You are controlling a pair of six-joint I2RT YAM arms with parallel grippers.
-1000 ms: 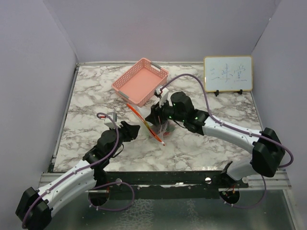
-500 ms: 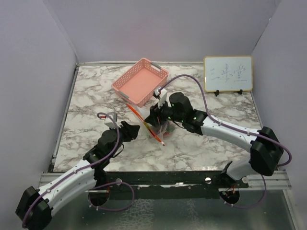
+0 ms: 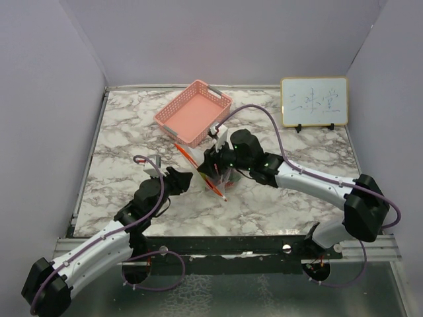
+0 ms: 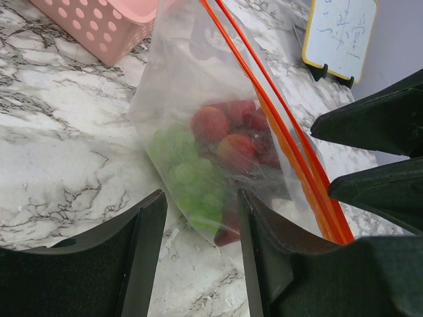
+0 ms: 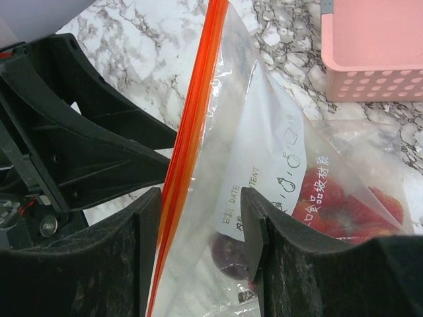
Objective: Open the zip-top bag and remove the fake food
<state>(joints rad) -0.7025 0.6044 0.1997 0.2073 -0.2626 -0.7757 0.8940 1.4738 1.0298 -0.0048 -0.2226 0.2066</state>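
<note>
The zip-top bag (image 3: 206, 173) rests on the marble table between my two grippers, its red-orange zip strip (image 4: 277, 125) running diagonally. Through the plastic I see the fake food: glossy red pieces (image 4: 228, 132), green grape-like clusters (image 4: 188, 172) and a dark red piece (image 5: 231, 254). My left gripper (image 4: 200, 198) is open, and the bag's lower corner lies just ahead of its jaws. My right gripper (image 5: 200, 198) is open, its jaws standing on either side of the zip strip (image 5: 192, 125) and the bag's labelled wall. In the top view the left gripper (image 3: 186, 179) and the right gripper (image 3: 215, 165) flank the bag.
A pink mesh basket (image 3: 193, 112) stands behind the bag, also in the left wrist view (image 4: 106, 26) and the right wrist view (image 5: 377, 46). A small whiteboard (image 3: 314, 101) stands at the back right. Purple walls enclose the table.
My right gripper has hardly moved, still over the bag's zip strip. The left arm and the bag have not visibly moved.
</note>
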